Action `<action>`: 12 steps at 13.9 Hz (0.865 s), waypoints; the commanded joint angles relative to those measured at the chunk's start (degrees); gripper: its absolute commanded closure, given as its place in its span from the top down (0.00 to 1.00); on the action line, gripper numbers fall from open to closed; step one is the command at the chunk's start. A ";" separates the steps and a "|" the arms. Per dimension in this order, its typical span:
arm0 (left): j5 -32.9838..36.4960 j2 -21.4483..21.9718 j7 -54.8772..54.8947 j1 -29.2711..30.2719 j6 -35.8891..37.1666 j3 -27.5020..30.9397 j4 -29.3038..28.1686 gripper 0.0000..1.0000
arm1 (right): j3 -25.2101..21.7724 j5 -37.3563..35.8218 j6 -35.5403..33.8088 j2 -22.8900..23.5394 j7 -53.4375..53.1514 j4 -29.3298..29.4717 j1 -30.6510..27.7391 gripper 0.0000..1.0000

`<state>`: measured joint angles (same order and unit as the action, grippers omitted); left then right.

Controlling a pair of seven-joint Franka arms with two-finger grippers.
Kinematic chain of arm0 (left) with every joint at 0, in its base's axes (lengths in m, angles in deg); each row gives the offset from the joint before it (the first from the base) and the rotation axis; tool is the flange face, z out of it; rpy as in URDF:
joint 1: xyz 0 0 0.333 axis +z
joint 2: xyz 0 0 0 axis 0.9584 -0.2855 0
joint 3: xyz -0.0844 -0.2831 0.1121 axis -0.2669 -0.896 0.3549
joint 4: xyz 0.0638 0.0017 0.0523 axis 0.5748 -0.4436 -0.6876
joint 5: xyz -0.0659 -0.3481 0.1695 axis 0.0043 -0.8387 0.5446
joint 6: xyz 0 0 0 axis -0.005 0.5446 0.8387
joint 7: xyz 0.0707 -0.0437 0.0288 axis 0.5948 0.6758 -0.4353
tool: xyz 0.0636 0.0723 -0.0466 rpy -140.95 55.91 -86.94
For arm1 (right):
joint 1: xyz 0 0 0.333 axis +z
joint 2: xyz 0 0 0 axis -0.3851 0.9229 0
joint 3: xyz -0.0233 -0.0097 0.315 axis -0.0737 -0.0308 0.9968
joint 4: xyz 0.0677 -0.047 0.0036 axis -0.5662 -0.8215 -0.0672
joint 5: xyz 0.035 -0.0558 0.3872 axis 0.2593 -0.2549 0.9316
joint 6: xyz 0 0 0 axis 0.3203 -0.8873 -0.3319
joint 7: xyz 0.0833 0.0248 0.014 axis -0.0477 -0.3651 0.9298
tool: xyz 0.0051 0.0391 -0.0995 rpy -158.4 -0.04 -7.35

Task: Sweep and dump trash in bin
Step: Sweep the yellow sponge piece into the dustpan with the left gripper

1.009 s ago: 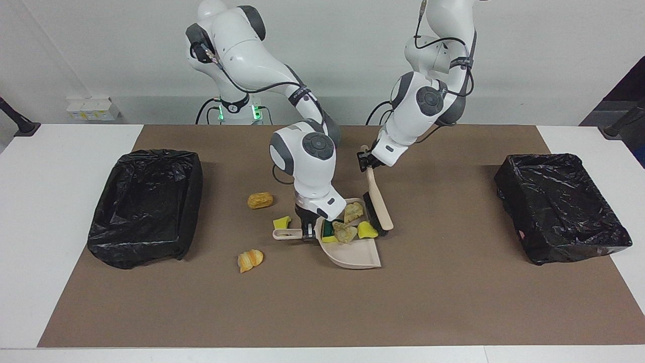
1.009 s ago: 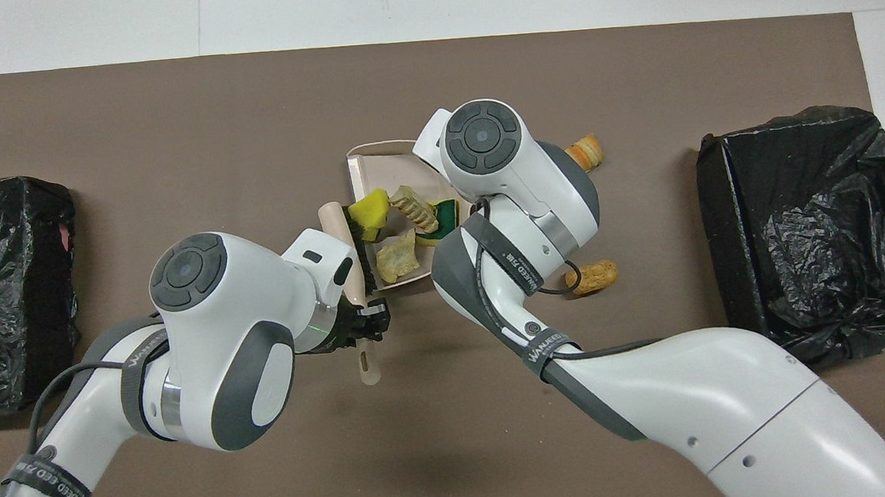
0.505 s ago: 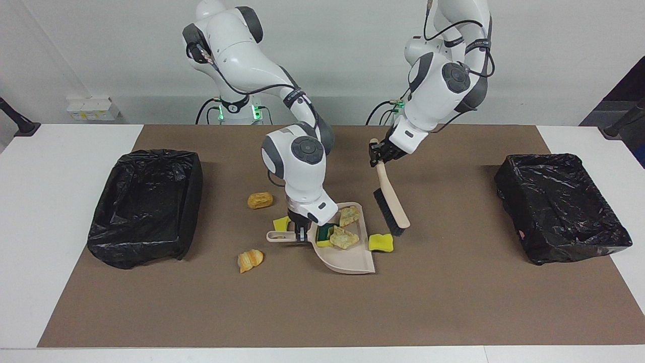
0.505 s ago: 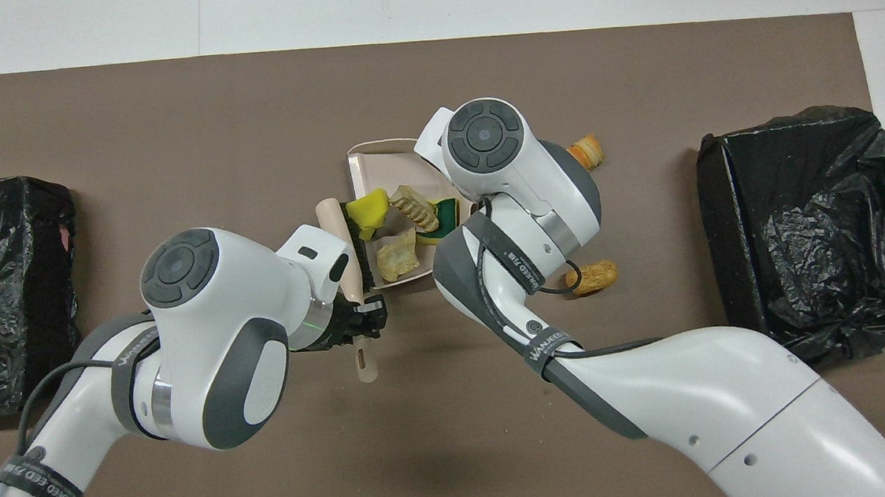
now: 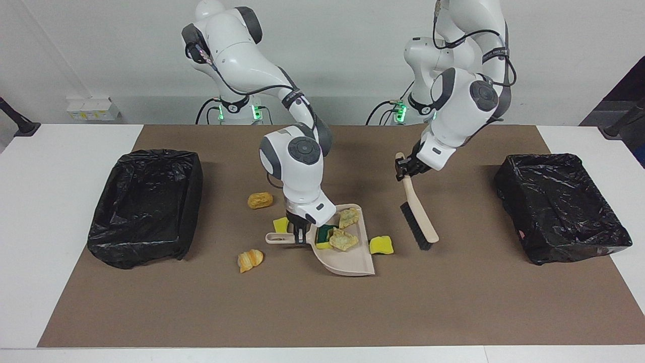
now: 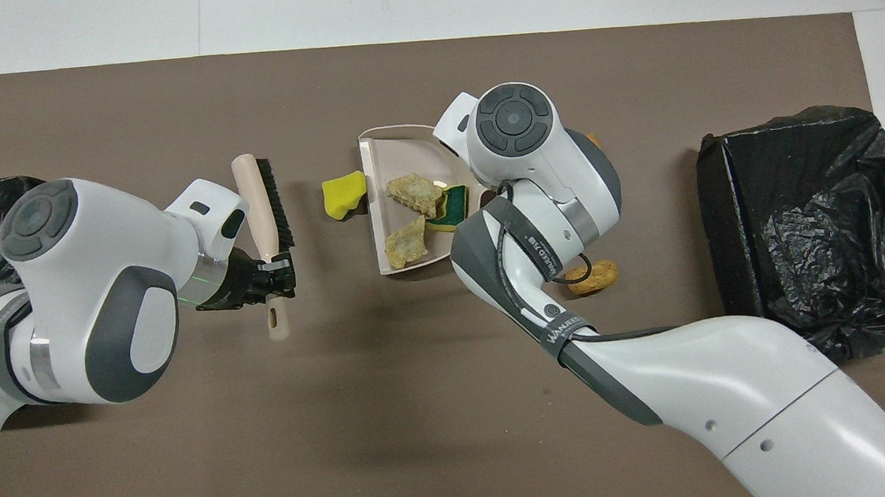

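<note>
My right gripper (image 5: 301, 234) is shut on the handle of the beige dustpan (image 5: 352, 262), which rests on the brown mat. In the pan lie two tan chunks (image 5: 349, 217) (image 6: 414, 191) and a green-backed sponge (image 6: 455, 204). A yellow sponge bit (image 5: 381, 245) (image 6: 343, 195) lies on the mat just outside the pan, on the side toward the left arm's end. My left gripper (image 5: 405, 169) (image 6: 271, 274) is shut on the brush (image 5: 418, 224) (image 6: 259, 207), held tilted with its bristles low, apart from the pan. A black-lined bin (image 5: 562, 206) sits at the left arm's end.
A second black-lined bin (image 5: 146, 201) (image 6: 812, 227) stands at the right arm's end. Loose on the mat near the pan's handle are a small yellow bit (image 5: 280, 224), an orange-brown lump (image 5: 260, 200) (image 6: 593, 276) and an orange lump (image 5: 250, 259).
My left arm swung the brush away from the pan toward its own end of the table. The yellow sponge bit came out of the pan onto the mat. The pan shifted slightly.
</note>
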<state>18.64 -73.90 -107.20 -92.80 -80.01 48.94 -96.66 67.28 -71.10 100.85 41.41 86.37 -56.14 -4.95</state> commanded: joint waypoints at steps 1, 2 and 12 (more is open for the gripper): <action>2.79 -5.05 1.48 -0.91 -3.12 -0.63 0.43 0.00 | 0.49 0.12 0.71 0.09 3.75 -0.81 -0.39 0.00; 2.80 -5.15 1.48 -1.09 -3.65 -0.63 0.25 0.00 | 0.31 -1.02 -0.08 -0.26 3.84 -0.99 0.13 0.00; -1.59 -6.30 -8.09 -10.05 -6.82 -2.20 1.04 0.00 | 0.31 -10.96 -7.03 -1.41 3.14 -0.99 1.89 0.00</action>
<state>18.43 -80.58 -113.10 -101.49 -86.32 46.79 -96.28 67.41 -80.09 95.31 40.84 88.24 -56.06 -2.87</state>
